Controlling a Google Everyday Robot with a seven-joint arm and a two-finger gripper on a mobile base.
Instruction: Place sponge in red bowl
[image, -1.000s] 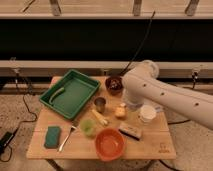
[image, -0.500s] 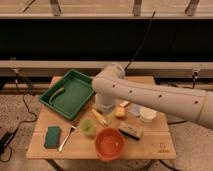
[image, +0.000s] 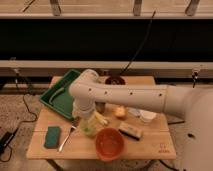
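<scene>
The teal-green sponge (image: 52, 136) lies flat near the front left corner of the wooden table (image: 155, 149). Towards the front middle stands the orange-red bowl (image: 109, 143), and I see nothing inside it. My white arm reaches in from the right and bends down over the middle of the table. Its gripper (image: 85, 120) hangs just above a small pale-green cup (image: 90, 129), to the right of the sponge and behind the bowl's left side. Its jaws stand open and hold nothing.
A large green tray (image: 59, 95) fills the back left of the table. A dark maroon bowl (image: 115, 80) is at the back, with a metal cup (image: 101, 107), a yellow chunk (image: 120, 112) and a white cup (image: 146, 116) mid-table. A fork (image: 66, 139) lies beside the sponge.
My arm has swung left across the table, from the right side to above the pale-green cup. The sponge and the bowl have not moved.
</scene>
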